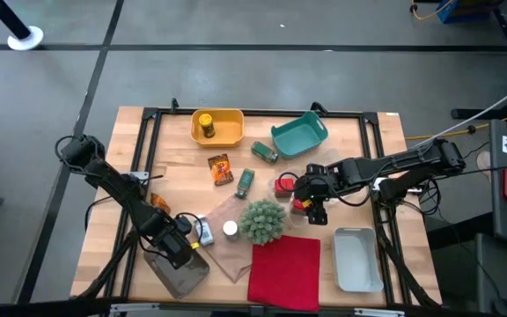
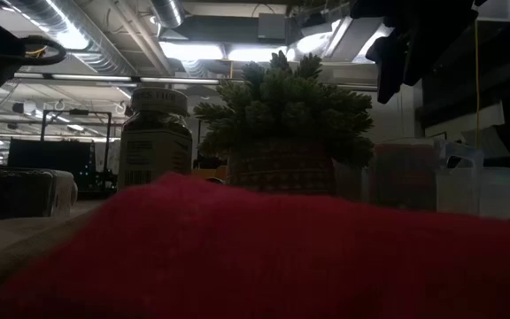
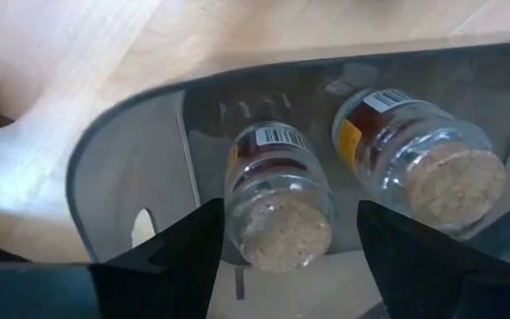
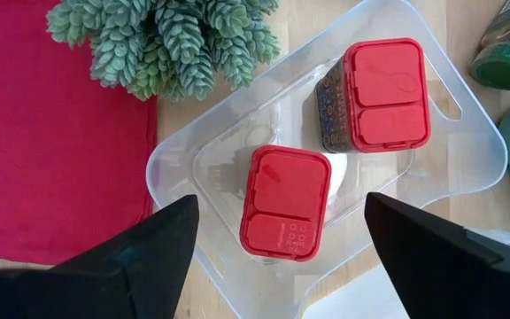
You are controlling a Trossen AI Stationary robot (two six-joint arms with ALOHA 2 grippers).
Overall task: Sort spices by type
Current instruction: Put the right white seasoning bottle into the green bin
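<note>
Two clear jars standing side by side in grey tray; left end effector fingers straddle nearer jar, apart.

place: a robot lab or workshop | floor: plain grey floor with dark lines all round the wooden table | ceiling: big silver pipes and long lights | table's right edge: loose cables | far side: clear boxes
</note>
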